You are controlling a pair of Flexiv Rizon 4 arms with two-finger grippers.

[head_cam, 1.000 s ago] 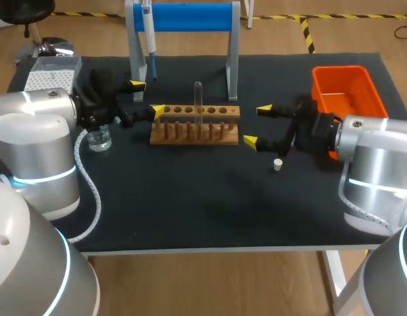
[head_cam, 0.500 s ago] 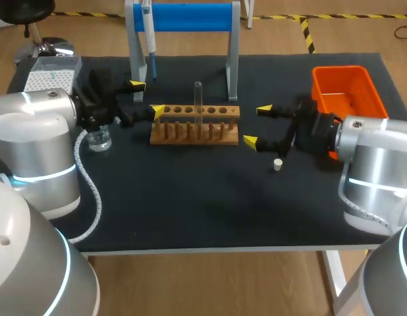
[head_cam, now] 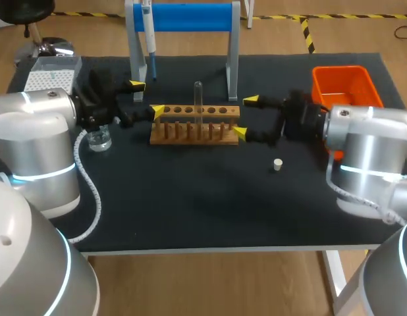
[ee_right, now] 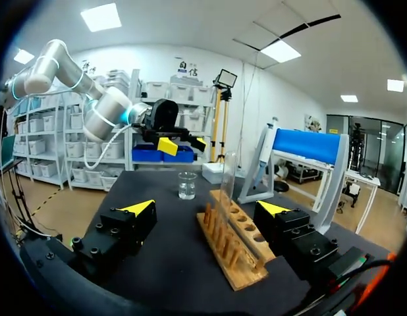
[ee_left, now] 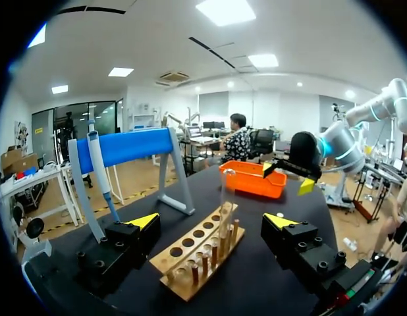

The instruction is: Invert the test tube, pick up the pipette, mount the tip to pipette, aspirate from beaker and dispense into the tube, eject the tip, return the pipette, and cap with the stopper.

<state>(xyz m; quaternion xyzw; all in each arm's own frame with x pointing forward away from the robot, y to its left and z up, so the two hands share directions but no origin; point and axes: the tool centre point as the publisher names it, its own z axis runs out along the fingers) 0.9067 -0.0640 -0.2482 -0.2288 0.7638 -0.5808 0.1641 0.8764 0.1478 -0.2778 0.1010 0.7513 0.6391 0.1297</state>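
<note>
Clear test tube (head_cam: 198, 99) upside down in wooden rack (head_cam: 220, 110). Left gripper (head_cam: 147, 97) spread wide at rack's left end, right gripper (head_cam: 245, 116) spread wide at right end. Stopper (head_cam: 278, 164) loose on table near right arm; beaker (head_cam: 99, 138) beside left arm; pipette (head_cam: 149, 39) hanging on blue stand (head_cam: 190, 16) behind.

Wooden rack (head_cam: 195, 125), smooth and pale brown, carried a clear glossy test tube (head_cam: 198, 99) over the matt black cloth table cover (head_cam: 190, 204), near a smooth orange plastic bin (head_cam: 345, 84) (the left arm (head_cam: 35, 141) had a glossy silver-grey shell).
</note>
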